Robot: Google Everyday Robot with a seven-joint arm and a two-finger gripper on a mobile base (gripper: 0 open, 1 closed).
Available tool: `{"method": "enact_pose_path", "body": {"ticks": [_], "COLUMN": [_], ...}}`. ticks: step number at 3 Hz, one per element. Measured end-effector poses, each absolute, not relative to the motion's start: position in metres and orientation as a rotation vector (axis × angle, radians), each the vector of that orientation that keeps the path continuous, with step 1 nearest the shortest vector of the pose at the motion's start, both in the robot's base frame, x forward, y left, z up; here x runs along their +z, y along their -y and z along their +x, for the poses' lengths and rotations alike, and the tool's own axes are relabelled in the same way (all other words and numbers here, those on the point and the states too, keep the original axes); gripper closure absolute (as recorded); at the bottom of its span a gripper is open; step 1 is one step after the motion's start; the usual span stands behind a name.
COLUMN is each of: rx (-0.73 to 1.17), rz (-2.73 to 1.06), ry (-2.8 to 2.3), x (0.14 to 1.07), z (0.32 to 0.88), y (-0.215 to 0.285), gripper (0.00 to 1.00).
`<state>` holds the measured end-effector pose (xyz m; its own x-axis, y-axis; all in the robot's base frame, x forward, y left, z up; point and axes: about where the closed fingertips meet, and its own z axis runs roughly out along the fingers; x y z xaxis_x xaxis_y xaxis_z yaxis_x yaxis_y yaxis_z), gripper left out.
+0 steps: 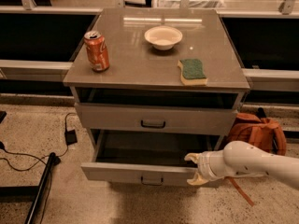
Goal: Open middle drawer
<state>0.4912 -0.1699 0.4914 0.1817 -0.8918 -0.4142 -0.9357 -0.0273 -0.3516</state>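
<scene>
The middle drawer is pulled well out of the grey cabinet, and its dark inside shows. Its small dark bar handle sits at the centre of the front. My gripper is at the right end of that drawer front, on the end of the white arm that comes in from the right. Its two pale fingers are spread apart, one above the other, with nothing between them. The taller top drawer above stands slightly out. The lowest drawer is hidden.
On the cabinet top stand an orange soda can, a white bowl and a green sponge. An orange backpack lies on the floor at the right. A cable and plug and a dark pole are at the left.
</scene>
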Motion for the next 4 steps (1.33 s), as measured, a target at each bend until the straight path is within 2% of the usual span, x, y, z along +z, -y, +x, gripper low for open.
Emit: {"method": "enact_pose_path", "body": {"ticks": [1,2,3,4], "rx": [0.085,0.067,0.05,0.048], "rz": [-1.903,-1.871,-1.841,-1.817], "ry": [-1.718,-1.738,-1.765,-1.799], "x": [0.489,0.492,0.497,0.49], "z": [0.507,0.524,0.538,0.547], "y": [0.166,0.167,0.173,0.181], "gripper": [0.44,0.61,0.69,0.72]}}
